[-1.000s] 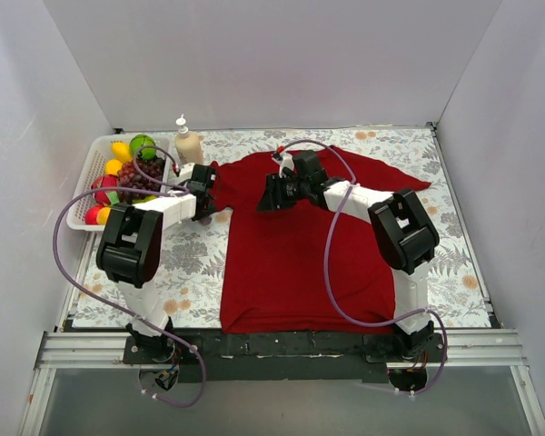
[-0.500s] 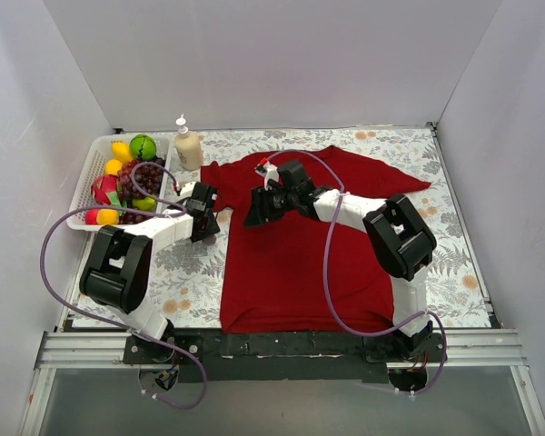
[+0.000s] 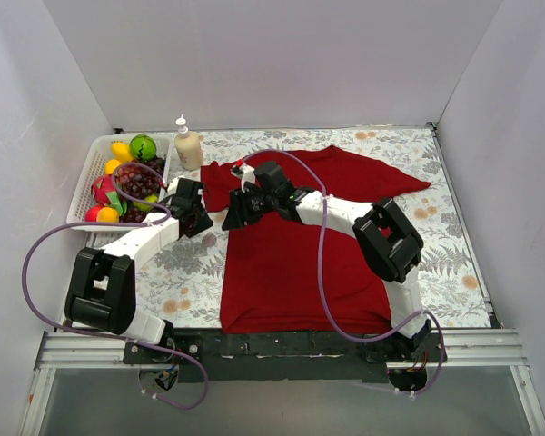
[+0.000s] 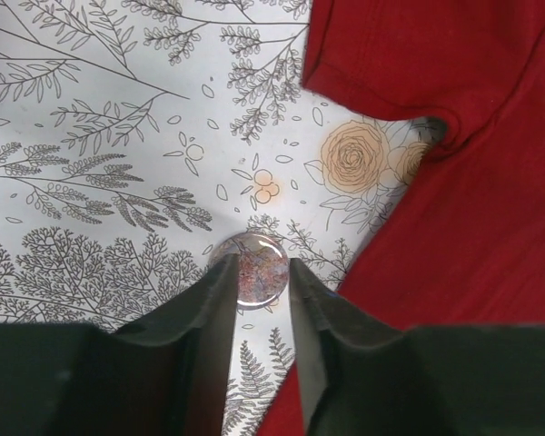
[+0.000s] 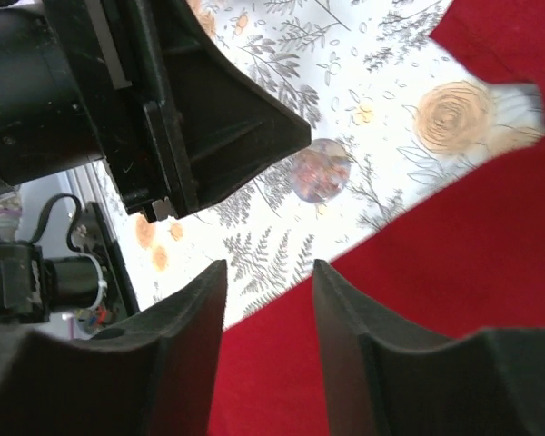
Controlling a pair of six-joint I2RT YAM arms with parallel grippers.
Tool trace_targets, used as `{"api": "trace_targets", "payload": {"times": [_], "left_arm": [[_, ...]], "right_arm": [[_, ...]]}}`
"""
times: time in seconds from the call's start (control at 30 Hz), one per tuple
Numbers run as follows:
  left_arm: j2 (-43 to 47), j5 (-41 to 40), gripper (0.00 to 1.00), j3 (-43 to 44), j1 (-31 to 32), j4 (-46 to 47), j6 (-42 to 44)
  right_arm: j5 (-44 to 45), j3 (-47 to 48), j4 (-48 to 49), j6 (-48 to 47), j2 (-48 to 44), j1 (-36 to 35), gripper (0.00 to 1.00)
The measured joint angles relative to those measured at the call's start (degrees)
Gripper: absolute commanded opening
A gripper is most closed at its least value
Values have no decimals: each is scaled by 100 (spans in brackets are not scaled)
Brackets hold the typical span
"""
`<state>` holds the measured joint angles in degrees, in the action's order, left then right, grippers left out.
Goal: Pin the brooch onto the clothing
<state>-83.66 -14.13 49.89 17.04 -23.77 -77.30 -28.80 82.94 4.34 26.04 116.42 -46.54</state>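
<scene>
Left arm [image 3: 141, 238] low, fingers [image 4: 191, 336] above brooch [image 4: 250, 265], right arm [image 3: 336, 211] stretched across shirt [image 3: 291, 263]

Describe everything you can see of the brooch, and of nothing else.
The brooch is a small round disc with a glossy, glass-like dome, mottled pink and purple inside a pale rim. It lies flat on the floral tablecloth, just off the red T-shirt, not on it. The left gripper hovers above it, jaws apart, fingertips overlapping its lower rim in view.
</scene>
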Motion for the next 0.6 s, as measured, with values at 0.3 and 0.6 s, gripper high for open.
{"api": "trace_targets", "payload": {"times": [0.3, 0.6], "left_arm": [[37, 470, 15, -315, -442, 46, -13], [-302, 979, 12, -555, -647, 356, -22]], "right_arm": [[229, 828, -457, 190, 822, -201, 46], [319, 1224, -841, 345, 1292, -223, 43]]}}
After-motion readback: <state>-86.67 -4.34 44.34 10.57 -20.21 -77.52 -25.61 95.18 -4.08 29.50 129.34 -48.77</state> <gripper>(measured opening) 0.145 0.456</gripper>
